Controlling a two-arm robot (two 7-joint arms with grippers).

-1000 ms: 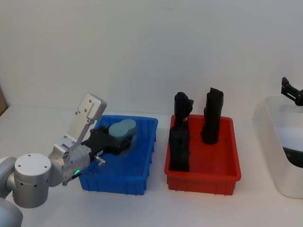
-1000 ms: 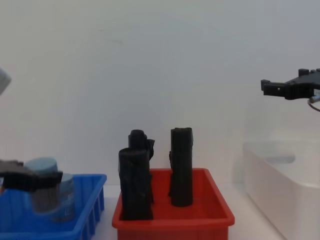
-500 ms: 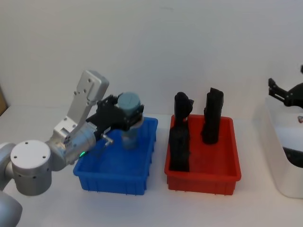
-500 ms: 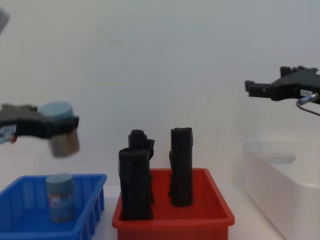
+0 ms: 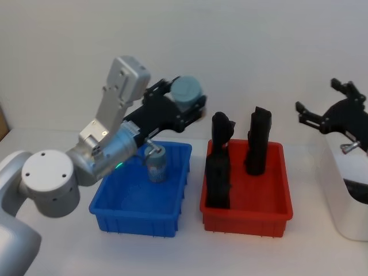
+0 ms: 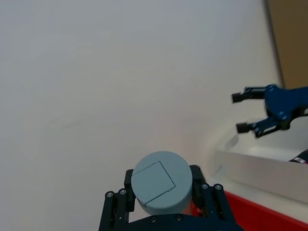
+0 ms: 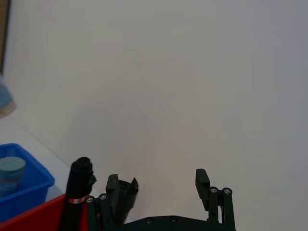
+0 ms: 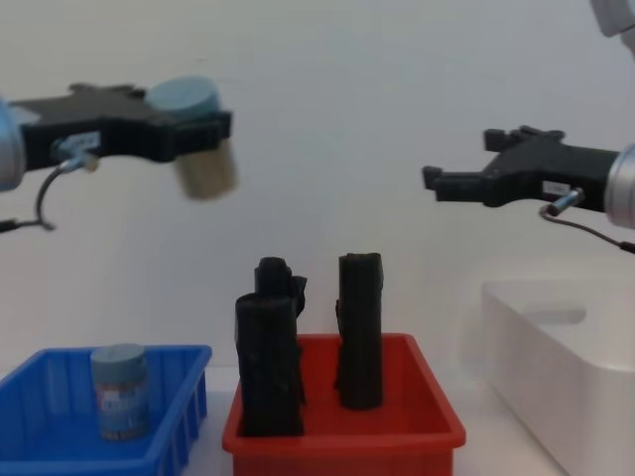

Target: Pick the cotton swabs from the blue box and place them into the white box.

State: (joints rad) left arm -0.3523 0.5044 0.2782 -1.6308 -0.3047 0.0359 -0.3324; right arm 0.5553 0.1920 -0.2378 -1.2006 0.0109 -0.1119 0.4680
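Note:
My left gripper (image 5: 184,108) is shut on a jar of cotton swabs (image 5: 187,92) with a grey-blue lid, held high in the air over the blue box's (image 5: 133,199) far right corner. In the chest view the held jar (image 8: 205,164) tilts under the gripper (image 8: 198,127), well above the bins. From the left wrist its lid (image 6: 161,182) sits between the fingers. A second jar (image 5: 156,164) stands upright inside the blue box (image 8: 177,419). My right gripper (image 5: 318,98) hovers open and empty, above the left rim of the white box (image 5: 344,198).
A red bin (image 5: 246,222) holding three tall black cylinders (image 5: 256,141) lies between the blue box and the white box (image 8: 556,369). Something dark lies inside the white box by its left wall. A plain wall stands close behind the table.
The left gripper has risen and swung right with the jar, from low in the blue box to high beside the red bin. The right gripper has moved left, off the white box.

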